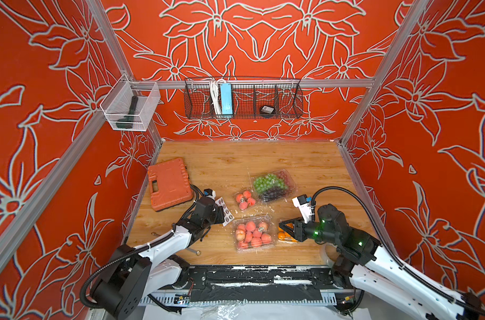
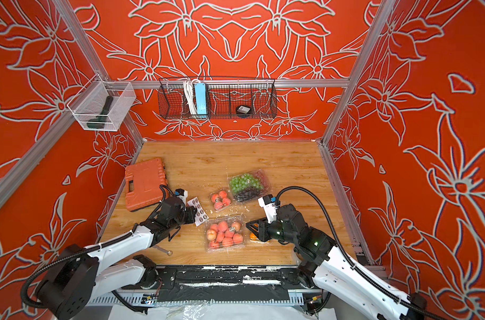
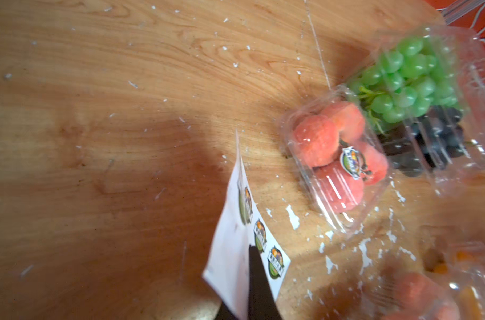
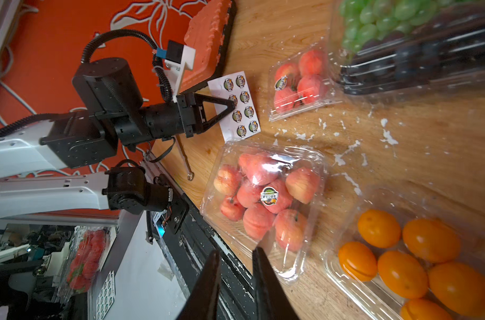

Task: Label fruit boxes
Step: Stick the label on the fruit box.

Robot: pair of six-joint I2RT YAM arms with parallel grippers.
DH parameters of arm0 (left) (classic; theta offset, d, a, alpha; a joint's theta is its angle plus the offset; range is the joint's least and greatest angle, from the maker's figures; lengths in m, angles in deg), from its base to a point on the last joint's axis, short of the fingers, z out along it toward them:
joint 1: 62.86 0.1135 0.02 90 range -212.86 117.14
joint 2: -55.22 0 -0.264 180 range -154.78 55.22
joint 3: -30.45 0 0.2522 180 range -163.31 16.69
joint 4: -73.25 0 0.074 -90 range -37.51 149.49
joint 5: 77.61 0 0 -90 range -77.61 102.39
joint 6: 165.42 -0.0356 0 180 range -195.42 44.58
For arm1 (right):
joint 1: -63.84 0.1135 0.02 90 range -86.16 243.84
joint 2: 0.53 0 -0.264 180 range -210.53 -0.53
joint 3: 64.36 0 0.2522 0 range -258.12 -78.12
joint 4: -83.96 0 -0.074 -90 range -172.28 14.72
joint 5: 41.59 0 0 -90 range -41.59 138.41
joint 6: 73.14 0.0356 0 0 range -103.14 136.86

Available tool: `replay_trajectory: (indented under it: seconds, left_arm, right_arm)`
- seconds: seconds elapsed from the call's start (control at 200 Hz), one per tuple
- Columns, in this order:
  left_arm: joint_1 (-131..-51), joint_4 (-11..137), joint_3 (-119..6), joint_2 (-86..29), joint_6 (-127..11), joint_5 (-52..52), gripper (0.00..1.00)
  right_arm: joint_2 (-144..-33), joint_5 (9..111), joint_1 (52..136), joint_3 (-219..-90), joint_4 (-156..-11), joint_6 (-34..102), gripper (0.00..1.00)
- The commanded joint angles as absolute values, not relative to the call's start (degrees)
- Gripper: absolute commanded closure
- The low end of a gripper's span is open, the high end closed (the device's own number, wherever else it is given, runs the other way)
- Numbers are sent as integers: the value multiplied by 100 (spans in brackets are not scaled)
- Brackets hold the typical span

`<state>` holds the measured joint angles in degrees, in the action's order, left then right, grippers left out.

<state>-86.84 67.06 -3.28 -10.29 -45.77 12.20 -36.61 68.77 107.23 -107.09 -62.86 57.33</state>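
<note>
Four clear fruit boxes sit on the wooden table: large peaches (image 1: pixel 253 234) (image 4: pixel 263 194), small peaches (image 1: pixel 245 200) (image 3: pixel 338 158), grapes (image 1: pixel 273 185) (image 3: pixel 418 97) and oranges (image 1: pixel 284 235) (image 4: pixel 415 257). A round sticker shows on the lids of both peach boxes and of the grape box. My left gripper (image 1: pixel 221 214) (image 3: pixel 247 255) (image 4: pixel 231 106) is shut on the white sticker sheet (image 1: pixel 226 209) (image 3: pixel 235 235), left of the peach boxes. My right gripper (image 1: pixel 281 225) (image 4: pixel 235 251) hovers over the oranges box, jaws a narrow gap apart with nothing between them.
An orange tool case (image 1: pixel 169 182) lies at the left wall, behind my left arm. A small metal tool (image 1: pixel 193 250) lies near the table's front edge. White flecks are scattered around the boxes. A wire basket (image 1: pixel 242 98) hangs on the back wall.
</note>
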Motion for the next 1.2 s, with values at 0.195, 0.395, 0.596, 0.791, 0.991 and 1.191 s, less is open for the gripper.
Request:
replay_trajectory:
  seconds: [0.195,0.395,0.596,0.791,0.991,1.191]
  left_arm:
    - [-8663,6380,-515,-1290,-4540,1786,73]
    - [-8667,6379,-464,-1215,-4526,1801,46]
    - [-8667,6299,-383,-977,-4485,1871,38]
    - [-8665,6344,-283,-695,-4485,1845,38]
    - [-8667,6384,-212,-556,-4493,1731,38]
    - [-8667,6430,-177,-500,-4508,1672,38]
  right_arm:
    - [-4193,7266,10290,-10173,-6402,5813,77]
    - [-4446,7404,10009,-9959,-6572,5720,77]
    - [-4744,7377,9874,-9917,-6697,5649,78]
    - [-4685,6932,9855,-9956,-6381,5547,78]
    - [-5039,6863,9829,-9982,-6331,5450,78]
    - [-4919,6330,9829,-10088,-5844,5396,79]
